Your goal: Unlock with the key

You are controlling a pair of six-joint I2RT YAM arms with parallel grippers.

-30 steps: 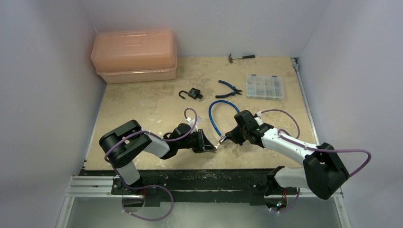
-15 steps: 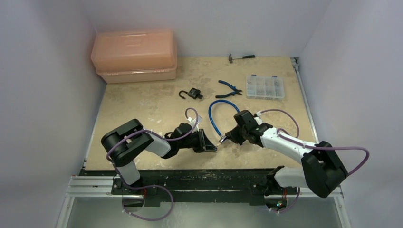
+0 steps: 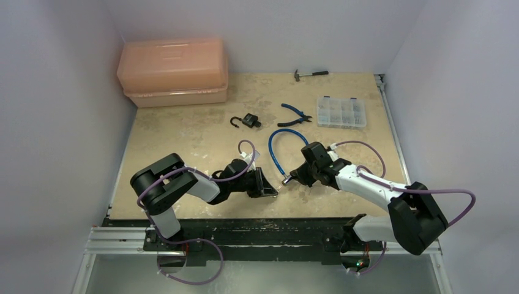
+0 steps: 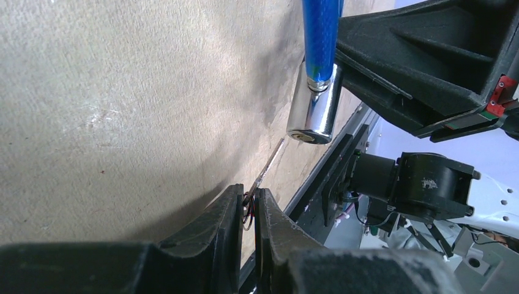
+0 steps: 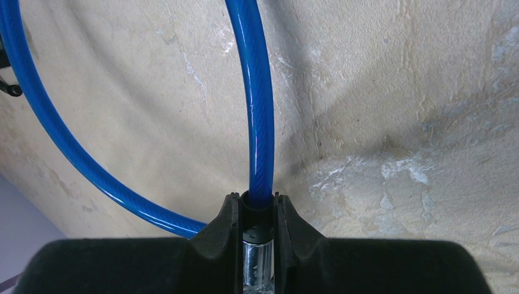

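My left gripper [image 4: 248, 196] is shut on the key [image 4: 269, 162]. The key's black head is pinched between the fingers and its thin metal blade sticks out forward. The blade tip sits just short of the chrome lock end [image 4: 312, 107] of the blue cable [image 4: 321, 30], slightly below its face and not inside it. My right gripper [image 5: 257, 202] is shut on that chrome end [image 5: 257, 263], with the cable [image 5: 257, 110] looping away over the table. In the top view both grippers, left [image 3: 269, 187] and right [image 3: 292, 177], meet at the near middle.
A small black padlock [image 3: 249, 120] with an open shackle lies farther back, next to blue-handled pliers [image 3: 295, 114] and a clear organiser box [image 3: 341, 112]. An orange toolbox [image 3: 173, 72] stands back left and a hammer [image 3: 311, 74] lies at the back wall. The table's near edge is just below the grippers.
The right arm's elbow has shifted slightly left and the left gripper with the key has come down a little. Both grips are unchanged.
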